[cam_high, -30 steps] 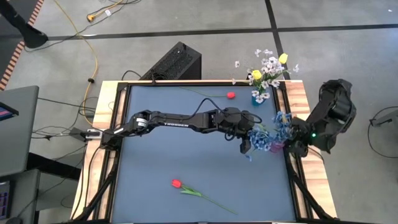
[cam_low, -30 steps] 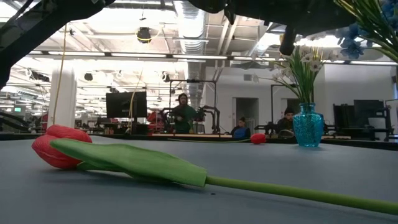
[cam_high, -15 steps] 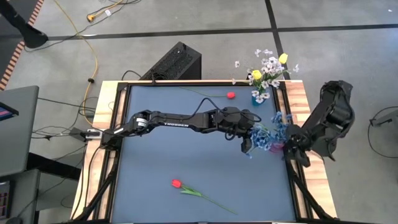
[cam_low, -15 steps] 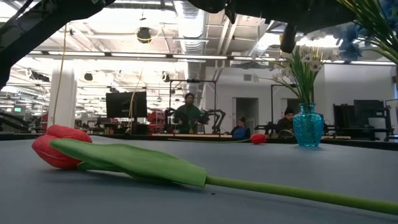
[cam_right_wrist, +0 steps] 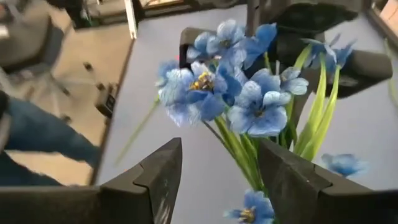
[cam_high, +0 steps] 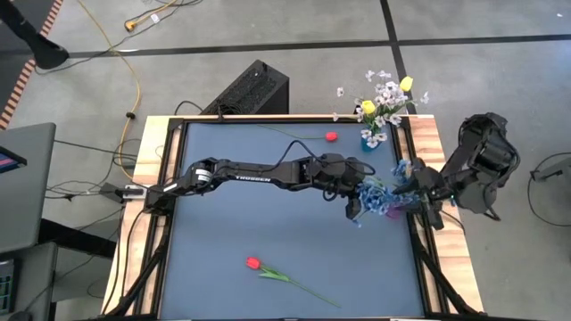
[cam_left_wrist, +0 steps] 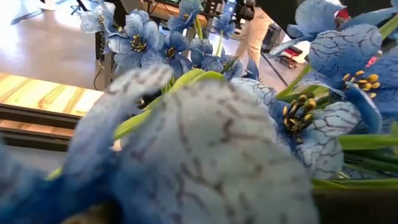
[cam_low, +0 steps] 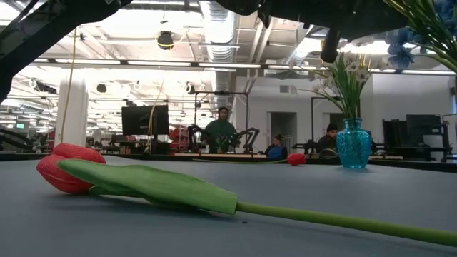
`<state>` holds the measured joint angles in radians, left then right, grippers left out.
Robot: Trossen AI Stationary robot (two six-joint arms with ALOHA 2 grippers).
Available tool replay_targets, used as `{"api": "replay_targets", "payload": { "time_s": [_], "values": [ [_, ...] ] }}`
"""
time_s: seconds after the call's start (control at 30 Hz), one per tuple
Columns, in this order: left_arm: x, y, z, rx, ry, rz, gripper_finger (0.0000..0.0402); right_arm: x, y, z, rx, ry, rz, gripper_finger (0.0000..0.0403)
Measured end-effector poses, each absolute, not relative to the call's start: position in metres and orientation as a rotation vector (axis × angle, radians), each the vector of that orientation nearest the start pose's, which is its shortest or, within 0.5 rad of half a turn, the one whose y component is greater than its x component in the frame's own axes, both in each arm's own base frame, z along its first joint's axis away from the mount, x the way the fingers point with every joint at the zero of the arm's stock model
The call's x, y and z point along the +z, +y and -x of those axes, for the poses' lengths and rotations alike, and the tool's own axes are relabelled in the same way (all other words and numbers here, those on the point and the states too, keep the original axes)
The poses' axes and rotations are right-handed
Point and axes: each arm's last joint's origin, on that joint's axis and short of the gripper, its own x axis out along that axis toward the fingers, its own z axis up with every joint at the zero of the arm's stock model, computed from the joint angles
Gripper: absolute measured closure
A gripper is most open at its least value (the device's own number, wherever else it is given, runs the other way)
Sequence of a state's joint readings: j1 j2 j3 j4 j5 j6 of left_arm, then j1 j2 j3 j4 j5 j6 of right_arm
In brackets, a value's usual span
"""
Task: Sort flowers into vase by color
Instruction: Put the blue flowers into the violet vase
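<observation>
Crowding the blue flowers (cam_high: 382, 196), the right gripper (cam_right_wrist: 219, 163) holds its jaws part open; the left's can't be told. Light, floppy sprays: best pinched at the stems.

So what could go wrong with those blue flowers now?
1. The left gripper and right gripper both crowd the blue flowers near the table's right edge; they might bump or tug the stems apart.
2. The right gripper's fingers are open around the stems, so a flower could slip or get bent if they close badly.
3. The pink vase under the bunch could tip.
</observation>
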<state>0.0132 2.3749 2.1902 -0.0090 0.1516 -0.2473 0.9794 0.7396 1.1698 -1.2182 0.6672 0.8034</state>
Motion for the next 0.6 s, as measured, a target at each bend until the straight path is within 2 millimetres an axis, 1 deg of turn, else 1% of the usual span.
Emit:
{"api": "replay_targets", "payload": {
  "time_s": [0.1, 0.2, 0.37, 0.43, 0.6],
  "values": [
    [0.282, 0.003, -0.557, -0.112, 0.21, 0.272, 0.0401, 0.371, 0.065, -0.065, 0.065, 0.615, -0.1, 0.0169],
    [0.282, 0.003, -0.557, -0.112, 0.21, 0.273, 0.0401, 0.366, 0.067, -0.067, 0.034, 0.639, -0.023, 0.0169],
    [0.283, 0.003, -0.557, -0.111, 0.206, 0.282, 0.0401, 0.359, 0.072, -0.071, -0.013, 0.693, 0.067, 0.0169],
    [0.283, 0.004, -0.557, -0.11, 0.202, 0.289, 0.0401, 0.356, 0.072, -0.074, -0.07, 0.714, 0.076, 0.0169],
    [0.283, 0.005, -0.557, -0.105, 0.203, 0.292, 0.0401, 0.35, 0.074, -0.087, -0.205, 0.76, 0.026, 0.0169]
  ]
}}
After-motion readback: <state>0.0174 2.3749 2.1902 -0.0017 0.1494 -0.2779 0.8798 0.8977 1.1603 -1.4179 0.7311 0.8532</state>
